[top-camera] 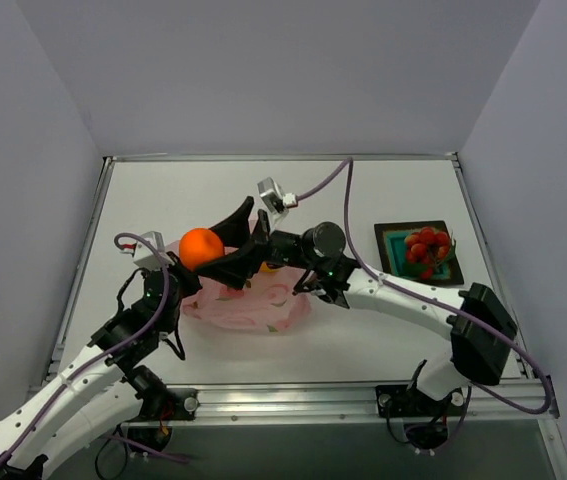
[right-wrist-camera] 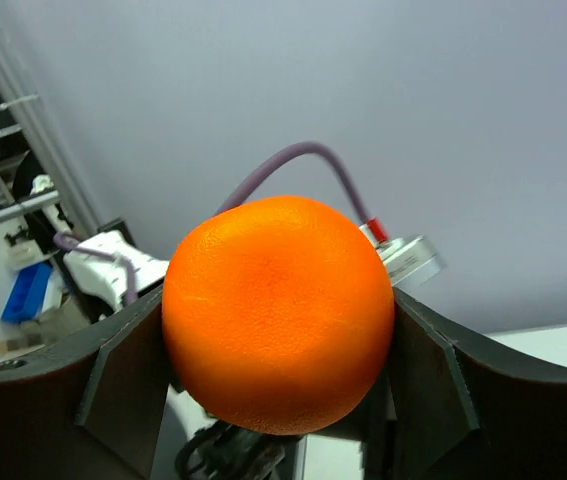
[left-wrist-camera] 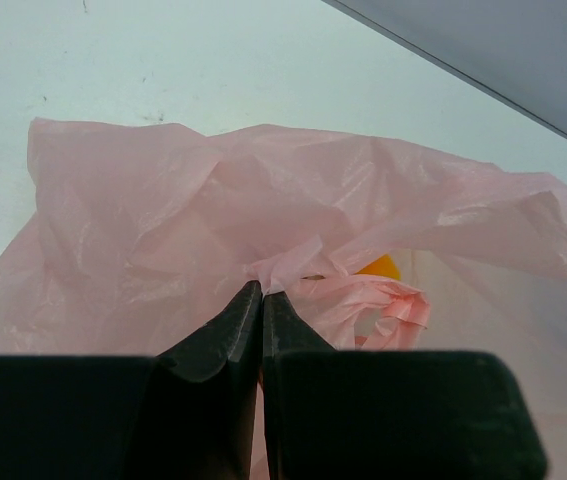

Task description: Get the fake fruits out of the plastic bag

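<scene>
The pink plastic bag (top-camera: 253, 303) lies crumpled in the middle of the table. My left gripper (top-camera: 180, 282) is shut on a bunched fold of the plastic bag (left-wrist-camera: 163, 230) at its near left edge; the jaws meet at the left gripper (left-wrist-camera: 262, 291). A yellow-orange fruit (left-wrist-camera: 381, 266) peeks out inside the bag mouth. My right gripper (top-camera: 205, 250) reaches over the bag and is shut on the orange ball (top-camera: 201, 247), held in the air above the bag's left end. In the right wrist view the orange ball (right-wrist-camera: 278, 310) fills the space between the fingers (right-wrist-camera: 123, 380). Red berries (top-camera: 428, 245) lie on the tray.
A black-rimmed teal tray (top-camera: 395, 252) sits at the right of the table, holding the berries. The right arm (top-camera: 403, 300) stretches across the table's near middle. Grey walls close off the back and sides.
</scene>
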